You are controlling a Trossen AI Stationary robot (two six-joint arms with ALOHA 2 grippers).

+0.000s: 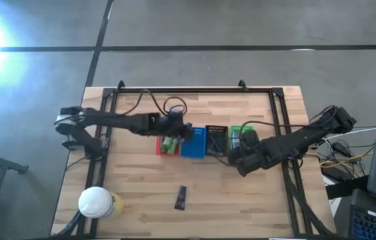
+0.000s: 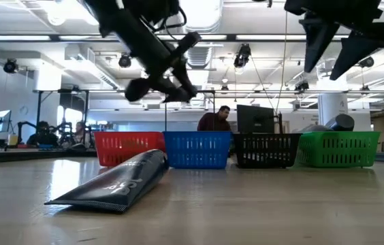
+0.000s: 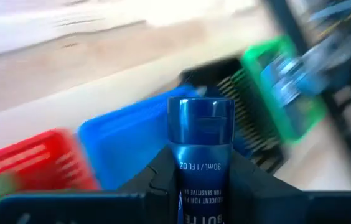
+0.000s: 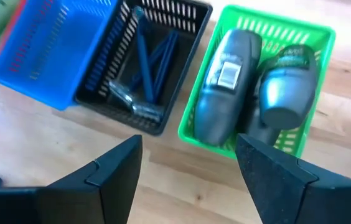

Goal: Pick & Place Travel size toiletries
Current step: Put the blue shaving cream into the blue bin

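Flat crimped dark tube (image 2: 114,182) on wood-grain table (image 1: 241,200); left end effector (image 3: 200,180) clamping glossy blue tube (image 3: 200,134), right end effector (image 4: 188,171) spread empty.

The left arm stretches from nine o'clock toward centre, its claw (image 3: 203,186) raised and clamped on a small blue tube (image 3: 200,134). The right arm reaches in from three o'clock, its claw (image 4: 188,165) raised, fingers spread apart.
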